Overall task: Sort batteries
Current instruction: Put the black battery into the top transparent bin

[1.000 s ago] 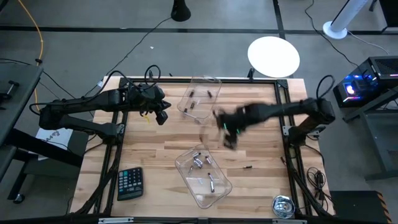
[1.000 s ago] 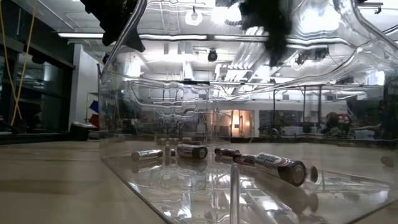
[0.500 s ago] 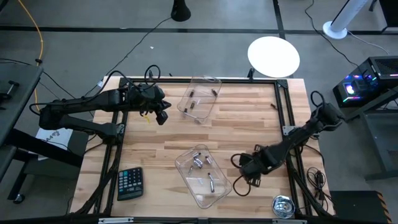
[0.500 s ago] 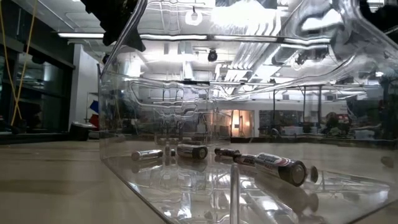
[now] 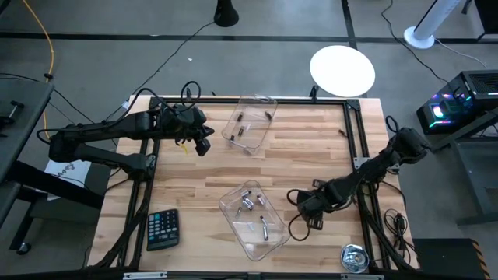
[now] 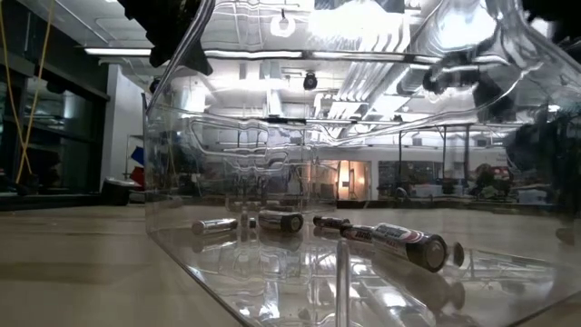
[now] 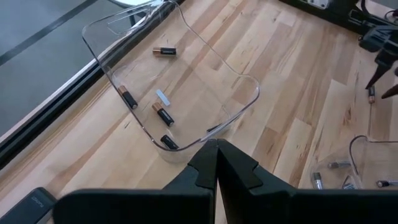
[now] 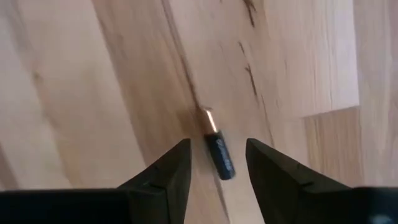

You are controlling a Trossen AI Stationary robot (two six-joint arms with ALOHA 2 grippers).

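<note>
A: State of the right tool (image 5: 302, 204)?

B: Down low over the near right part of the counter (image 5: 194, 183), just right of the near clear tray (image 5: 233, 227). Partly spread, one finger (image 8: 177, 165) on each side of a small dark battery (image 8: 219, 155) with a coppery end. A sliver of wood visible on both sides of it, so straddling, not gripping.

A: And that battery itself?

B: Lying flat on the bare wood, between the finger pads, outside both trays.

A: The left tool (image 5: 204, 146)?

B: Held above the far left part of the counter, just left of the far clear tray (image 5: 257, 99). Pinched fully closed, tips together, nothing between them.

A: Contents of the far tray?

B: Several small dark batteries with coppery ends (image 7: 163, 114), scattered on its floor, apart from one another.

A: The near tray?

B: More batteries (image 5: 247, 201), some silvery, some dark. From counter height, a few lying flat behind the clear wall, the closest one dark with a red band (image 6: 408, 245).

A: Anything loose elsewhere?

B: One tiny dark cylinder (image 5: 340, 133) far right on the wood, well apart from both trays. Too small to name for sure.

A: Other items?

B: A calculator (image 5: 162, 229) at the near left corner and a round shiny metal object at the near right corner.
</note>
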